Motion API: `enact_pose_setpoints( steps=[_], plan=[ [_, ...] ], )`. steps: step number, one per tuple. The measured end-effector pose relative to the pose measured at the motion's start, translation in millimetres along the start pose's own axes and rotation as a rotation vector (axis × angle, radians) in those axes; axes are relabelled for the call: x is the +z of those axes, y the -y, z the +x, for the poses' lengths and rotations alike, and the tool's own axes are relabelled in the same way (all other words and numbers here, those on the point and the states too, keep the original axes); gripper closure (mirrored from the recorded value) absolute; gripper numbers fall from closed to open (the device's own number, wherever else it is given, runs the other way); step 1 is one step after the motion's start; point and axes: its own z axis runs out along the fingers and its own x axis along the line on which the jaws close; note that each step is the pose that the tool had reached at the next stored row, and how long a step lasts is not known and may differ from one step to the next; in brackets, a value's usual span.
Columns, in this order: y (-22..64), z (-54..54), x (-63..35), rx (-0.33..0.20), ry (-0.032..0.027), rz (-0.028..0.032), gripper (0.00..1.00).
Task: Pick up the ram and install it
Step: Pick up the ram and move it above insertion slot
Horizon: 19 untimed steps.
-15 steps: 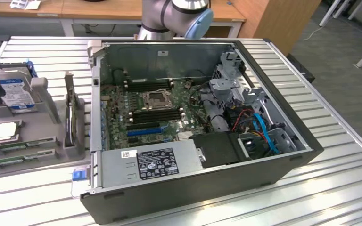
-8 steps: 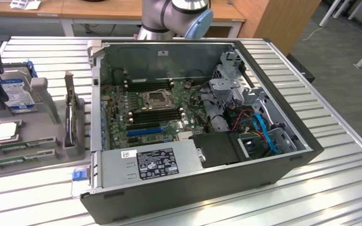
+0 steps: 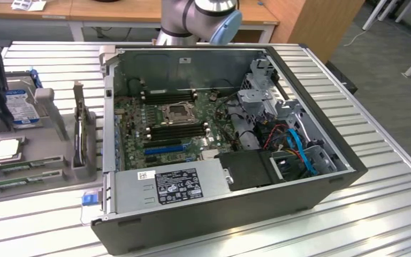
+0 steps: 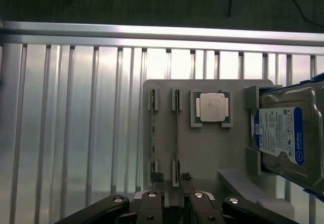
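Two ram sticks stand on edge in a grey holder [image 4: 207, 153]; one ram stick [image 4: 153, 138] lies next to the other [image 4: 175, 138]. My gripper [image 4: 171, 186] hovers over the holder, near one end of the sticks. Its fingers [image 4: 156, 188] stand a little apart with nothing between them. In the exterior view the green ram sticks [image 3: 20, 165] sit at the left, in the front of the holder [image 3: 48, 166]. The open computer case [image 3: 320, 193] shows its motherboard with black memory slots [image 3: 177, 131] beside the processor socket [image 3: 175, 113].
A processor chip [image 4: 211, 107] and a blue-labelled hard drive [image 4: 281, 133] also rest in the holder. An expansion card [image 3: 83, 134] stands upright in the holder, next to the case. The arm's base [image 3: 191, 16] is behind the case. The slatted table's edge [image 4: 152, 31] lies beyond the holder.
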Motion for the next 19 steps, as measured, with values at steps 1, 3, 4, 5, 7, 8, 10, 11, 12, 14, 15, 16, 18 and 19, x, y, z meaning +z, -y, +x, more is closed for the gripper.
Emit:
enact_pose_setpoints(
  steps=[1, 3, 4, 5, 7, 8, 10, 11, 12, 14, 15, 16, 18, 19],
  plan=[
    [0.1, 0.1, 1.8, 0.0, -0.0002, 0.0, 0.74],
    [0.3, 0.5, 5.4, 0.0, -0.0006, -0.0001, 0.74],
    [0.4, 0.6, 7.2, 0.0, -0.0007, 0.0, 0.74],
    [0.6, 0.8, 9.1, 0.0, -0.0009, 0.0, 0.74],
    [0.7, 1.1, 12.7, 0.0, -0.0013, 0.0, 0.74],
    [0.9, 1.3, 14.5, 0.0, -0.0015, 0.0, 0.74],
    [1.1, 1.6, 18.1, 0.0, -0.0021, 0.0, 0.74],
    [1.2, 1.8, 19.9, 0.0, -0.0024, -0.0001, 0.74],
    [1.3, 2.0, 21.8, 0.0, -0.0025, -0.0001, 0.74],
    [1.5, 2.2, 25.4, 0.0, -0.0029, -0.0001, 0.74],
    [1.6, 2.4, 27.2, 0.0, -0.0032, -0.0001, 0.74],
    [1.7, 2.5, 29.0, 0.0, -0.0034, -0.0001, 0.74],
    [1.9, 2.7, 32.7, 0.0, -0.0038, 0.0, 0.74],
    [2.0, 2.8, 34.6, 0.0, -0.0041, -0.0001, 0.74]
  ],
)
